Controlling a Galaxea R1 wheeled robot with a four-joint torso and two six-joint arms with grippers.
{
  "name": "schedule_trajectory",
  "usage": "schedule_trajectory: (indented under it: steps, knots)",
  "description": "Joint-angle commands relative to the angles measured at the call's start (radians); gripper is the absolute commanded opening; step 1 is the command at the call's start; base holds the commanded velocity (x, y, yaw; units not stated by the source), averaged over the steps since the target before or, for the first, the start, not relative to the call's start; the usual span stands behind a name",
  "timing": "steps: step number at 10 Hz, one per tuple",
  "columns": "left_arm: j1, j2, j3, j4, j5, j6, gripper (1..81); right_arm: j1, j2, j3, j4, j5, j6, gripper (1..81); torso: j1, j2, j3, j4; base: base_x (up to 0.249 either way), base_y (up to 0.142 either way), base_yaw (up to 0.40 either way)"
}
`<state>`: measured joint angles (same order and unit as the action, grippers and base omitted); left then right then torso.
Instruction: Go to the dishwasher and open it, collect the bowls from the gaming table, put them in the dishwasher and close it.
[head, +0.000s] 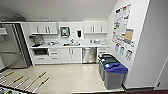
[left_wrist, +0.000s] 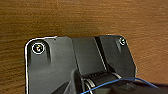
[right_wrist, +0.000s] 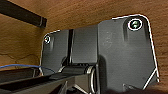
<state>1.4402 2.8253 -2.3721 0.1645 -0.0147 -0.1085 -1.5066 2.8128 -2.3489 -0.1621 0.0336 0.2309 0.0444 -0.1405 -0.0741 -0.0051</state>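
Note:
The dishwasher (head: 89, 55) stands across the kitchenette, a stainless-steel front set into the white lower cabinets under the counter, right of the sink; its door is shut. The bowls are out of view and the gaming table is only partly in view. In both wrist views the robot's own dark plate hangs over a brown wood-grain surface (left_wrist: 85, 17), and I cannot make out either gripper's state.
A tall steel fridge (head: 12, 46) stands at the left. Three bins, the nearest with a blue lid (head: 115, 75), line the right wall. A table-football table's rods and handles (head: 35, 81) reach in at the lower left. Pale open floor (head: 72, 75) leads to the cabinets.

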Motion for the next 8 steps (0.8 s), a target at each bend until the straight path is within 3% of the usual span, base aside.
schedule_trajectory:
  steps: [1, 8]
  knots:
    - [-0.06, -0.012, 0.008, 0.009, 0.045, 0.001, 81.1, 0.058, -0.01, 0.01, 0.003, -0.044, -0.005, 81.1, 0.0, 0.0, 0.0, 0.0, 0.144, 0.0, 0.0]
    - [-0.06, -0.012, 0.008, 0.009, 0.045, 0.001, 81.1, 0.058, -0.01, 0.01, 0.003, -0.044, -0.005, 81.1, 0.0, 0.0, 0.0, 0.0, 0.144, 0.0, 0.0]
